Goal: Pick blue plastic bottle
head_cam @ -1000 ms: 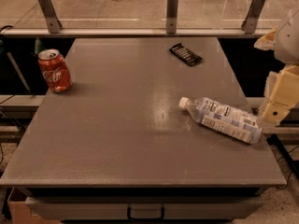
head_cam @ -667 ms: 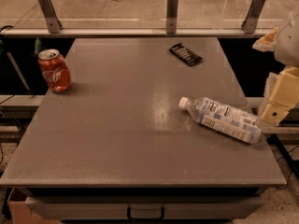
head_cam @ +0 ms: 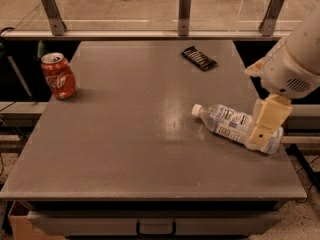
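Observation:
The blue plastic bottle [head_cam: 225, 121] lies on its side on the right part of the grey table [head_cam: 135, 134]. It is clear, with a pale printed label, and its white cap [head_cam: 196, 109] points left. My gripper [head_cam: 263, 129] comes in from the right edge on a white arm [head_cam: 295, 59]. Its cream end sits over the bottle's base end and hides part of it. I cannot tell whether it touches the bottle.
A red soda can [head_cam: 58, 76] stands upright near the table's left edge. A dark flat wrapped bar [head_cam: 199, 58] lies at the back, right of centre. A rail with metal posts [head_cam: 185, 6] runs behind the table. The table's right edge is just past the bottle.
The arm has moved left and down, so its cream end now overlaps the bottle's base. The bottle, can and bar have not moved.

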Controlling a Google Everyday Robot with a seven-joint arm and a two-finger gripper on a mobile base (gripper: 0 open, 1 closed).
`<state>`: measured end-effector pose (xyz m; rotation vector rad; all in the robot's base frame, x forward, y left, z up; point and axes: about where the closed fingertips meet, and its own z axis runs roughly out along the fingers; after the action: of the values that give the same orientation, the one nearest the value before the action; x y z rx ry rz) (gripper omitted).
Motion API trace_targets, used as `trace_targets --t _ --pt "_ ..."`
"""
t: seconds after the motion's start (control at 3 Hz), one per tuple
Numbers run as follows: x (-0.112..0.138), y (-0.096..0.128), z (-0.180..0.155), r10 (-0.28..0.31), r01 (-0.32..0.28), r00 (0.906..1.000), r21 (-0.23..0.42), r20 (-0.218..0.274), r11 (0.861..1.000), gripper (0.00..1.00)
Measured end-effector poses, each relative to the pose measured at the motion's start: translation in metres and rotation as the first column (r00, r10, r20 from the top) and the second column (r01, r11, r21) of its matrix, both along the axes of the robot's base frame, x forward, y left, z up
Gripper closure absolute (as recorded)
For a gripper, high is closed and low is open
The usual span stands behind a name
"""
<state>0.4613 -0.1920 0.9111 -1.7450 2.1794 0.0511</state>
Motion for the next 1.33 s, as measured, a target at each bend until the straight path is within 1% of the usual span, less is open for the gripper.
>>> trace_targets --t 0.33,0.67,1.0,1.33 --pt "0.007 0.005 -0.033 -0.001 0.002 0.9994 0.018 -0.036 1.000 0.00" --pt "0.014 0.002 -0.061 -0.020 0.023 0.9972 0.033 -0.072 0.999 0.18" --pt "0.023 -0.001 -0.070 -0.032 0.036 0.9962 0.053 -0.081 0.998 0.41" --pt "0.028 0.004 -0.067 -0.015 0.022 0.9970 0.087 -0.076 0.996 0.64"
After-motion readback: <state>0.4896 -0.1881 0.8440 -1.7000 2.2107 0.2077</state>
